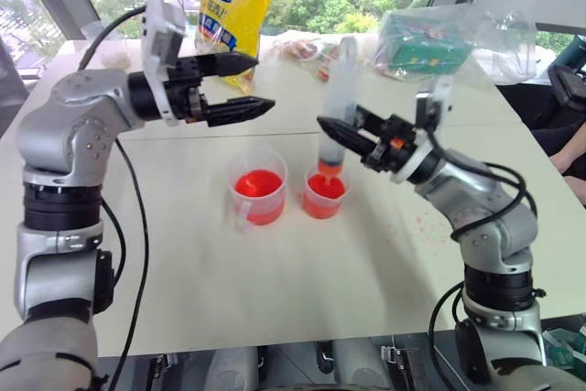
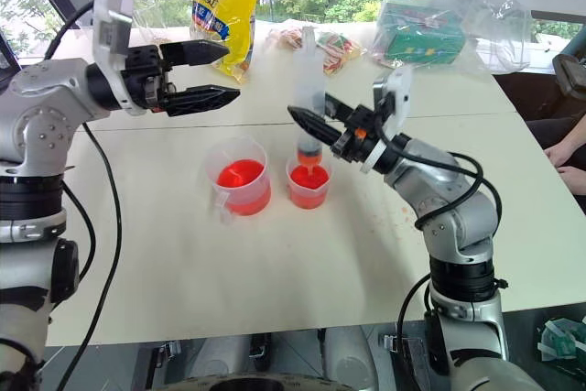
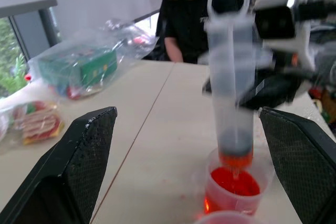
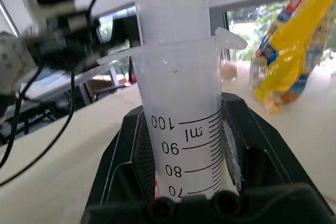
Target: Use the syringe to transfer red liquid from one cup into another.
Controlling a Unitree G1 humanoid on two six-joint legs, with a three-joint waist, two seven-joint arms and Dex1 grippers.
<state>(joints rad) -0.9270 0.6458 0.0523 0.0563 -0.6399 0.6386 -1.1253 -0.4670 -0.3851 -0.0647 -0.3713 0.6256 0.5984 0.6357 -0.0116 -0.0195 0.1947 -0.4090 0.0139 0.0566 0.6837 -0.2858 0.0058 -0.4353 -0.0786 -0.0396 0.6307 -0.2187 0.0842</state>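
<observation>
Near the frame's centre, the right gripper point(image 1: 341, 135) was clamped on the syringe point(image 1: 340, 103), which stood upright with its red-stained tip just over the small cup point(image 1: 325, 195). That cup held red liquid point(image 1: 326, 188). Just left of it sat the handled cup point(image 1: 257, 190), also holding red liquid. In the upper left, the left gripper point(image 1: 249, 85) hung above the table point(image 1: 275, 281), fingers spread wide and empty, pointing toward the syringe.
</observation>
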